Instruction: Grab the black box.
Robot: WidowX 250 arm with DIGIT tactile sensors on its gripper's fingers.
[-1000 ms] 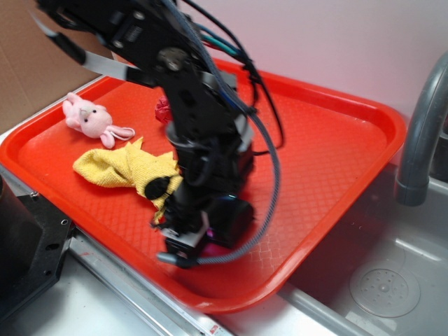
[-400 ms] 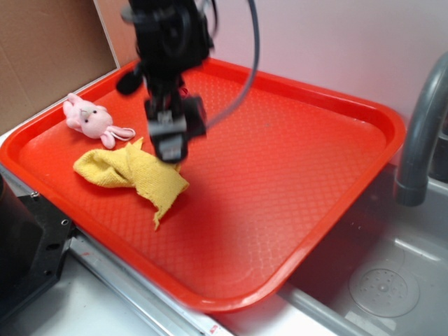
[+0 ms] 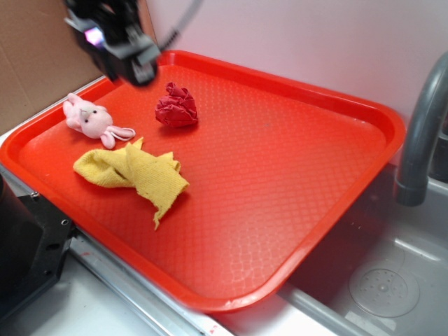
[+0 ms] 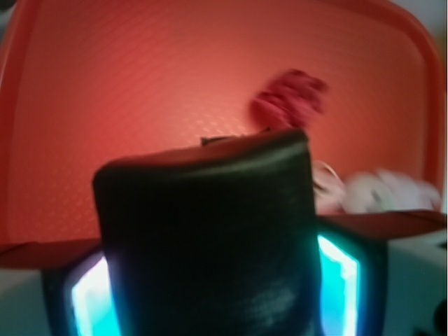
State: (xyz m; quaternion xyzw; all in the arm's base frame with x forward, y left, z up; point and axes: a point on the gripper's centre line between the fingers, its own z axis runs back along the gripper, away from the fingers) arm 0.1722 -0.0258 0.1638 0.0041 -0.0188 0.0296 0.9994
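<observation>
The black box [image 4: 206, 238] is glossy and rounded, and it fills the middle of the wrist view between two glowing cyan fingers [image 4: 339, 280]. My gripper [image 4: 210, 297] is shut on it. In the exterior view the gripper [image 3: 122, 52] hangs in the air over the tray's far left corner. The black box [image 3: 136, 68] shows as a dark blurred block at its lower end, well above the tray surface.
The red tray [image 3: 364, 105] holds a crumpled red cloth [image 3: 176, 106], a pink plush toy [image 3: 87, 117] and a yellow cloth [image 3: 133, 171]. A grey faucet [image 3: 420, 133] and sink [image 3: 385, 287] lie to the right. A black machine body [image 3: 28, 245] sits at the front left.
The arm lifted from the tray's front middle and swung up to the far left corner, carrying the black box. The red cloth is uncovered now.
</observation>
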